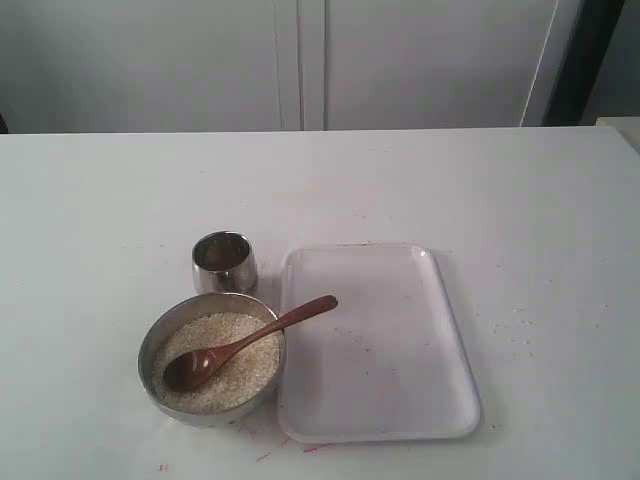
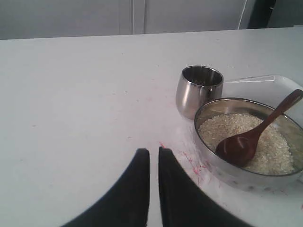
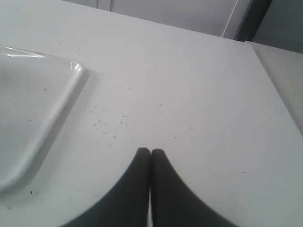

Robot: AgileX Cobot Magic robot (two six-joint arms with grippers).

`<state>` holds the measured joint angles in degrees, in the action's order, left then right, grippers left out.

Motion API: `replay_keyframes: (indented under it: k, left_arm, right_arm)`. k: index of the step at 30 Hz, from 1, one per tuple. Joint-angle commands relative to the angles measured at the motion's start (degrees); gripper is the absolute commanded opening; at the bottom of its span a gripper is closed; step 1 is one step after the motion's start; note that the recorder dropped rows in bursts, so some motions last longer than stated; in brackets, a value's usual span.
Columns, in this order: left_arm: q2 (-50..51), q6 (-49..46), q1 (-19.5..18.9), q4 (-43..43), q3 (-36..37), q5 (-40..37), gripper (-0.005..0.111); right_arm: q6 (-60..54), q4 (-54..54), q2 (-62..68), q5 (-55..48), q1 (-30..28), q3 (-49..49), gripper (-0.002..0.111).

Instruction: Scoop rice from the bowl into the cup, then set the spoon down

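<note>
Work surface: a white table (image 1: 480, 180), matte, with faint red marks (image 1: 264, 456) just near of the bowl and a scatter of loose grains (image 3: 106, 124) to the right of the tray. Behind the far edge stand pale wall panels (image 1: 300, 60) with vertical seams, and a dark upright strip (image 1: 585, 60) at far right. The bowl (image 1: 200, 415) sits near and left of centre, holding a level bed of rice (image 1: 235, 335). The spoon (image 1: 255, 340) lies in it, scoop resting on the rice toward the left, handle crossing the bowl's right rim, and its tip reaching over the left edge of the tray (image 1: 400, 380). The cup (image 1: 223, 262) stands upright just beyond the bowl on its far side; whether they touch cannot be told, nor what the cup contains. The tray, white and shallow, lies just beside the bowl on the right. Left gripper (image 2: 154, 152): fingers drawn almost together with a thin slit between, nothing held, hovering left of the bowl. Right gripper (image 3: 150, 152): fingertips meeting, nothing held, over bare table right of the tray. Neither arm shows in the exterior view.
</note>
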<state>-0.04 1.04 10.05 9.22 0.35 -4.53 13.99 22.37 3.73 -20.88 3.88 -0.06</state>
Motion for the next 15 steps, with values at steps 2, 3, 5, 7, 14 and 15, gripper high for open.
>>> replay_keyframes:
  k: [2,3,5,7,14,15]
  left_arm:
    - [0.04,0.03,0.5,0.56,-0.35,0.15,0.014]
    - [0.04,0.03,0.5,0.56,-0.35,0.15,0.014]
    - [0.04,0.03,0.5,0.56,-0.35,0.15,0.014]
    - [0.04,0.03,0.5,0.56,-0.35,0.15,0.014]
    - [0.04,0.03,0.5,0.56,-0.35,0.15,0.014]
    - [0.04,0.03,0.5,0.56,-0.35,0.15,0.014]
  right_arm:
    - [-0.3,0.3,-0.25,0.38,-0.42,0.06,0.0]
    - [-0.3,0.41,-0.25,0.38,-0.42,0.06,0.0]
    - [-0.3,0.52,-0.25,0.74,-0.42,0.06,0.0]
    - [-0.3,1.34,-0.25,3.07,-0.42,0.06,0.0]
    - [1.63,-0.13,-0.25,25.61,-0.42,0.06,0.0]
    - [1.63,-0.13,-0.25,29.1,-0.42,0.06,0.0]
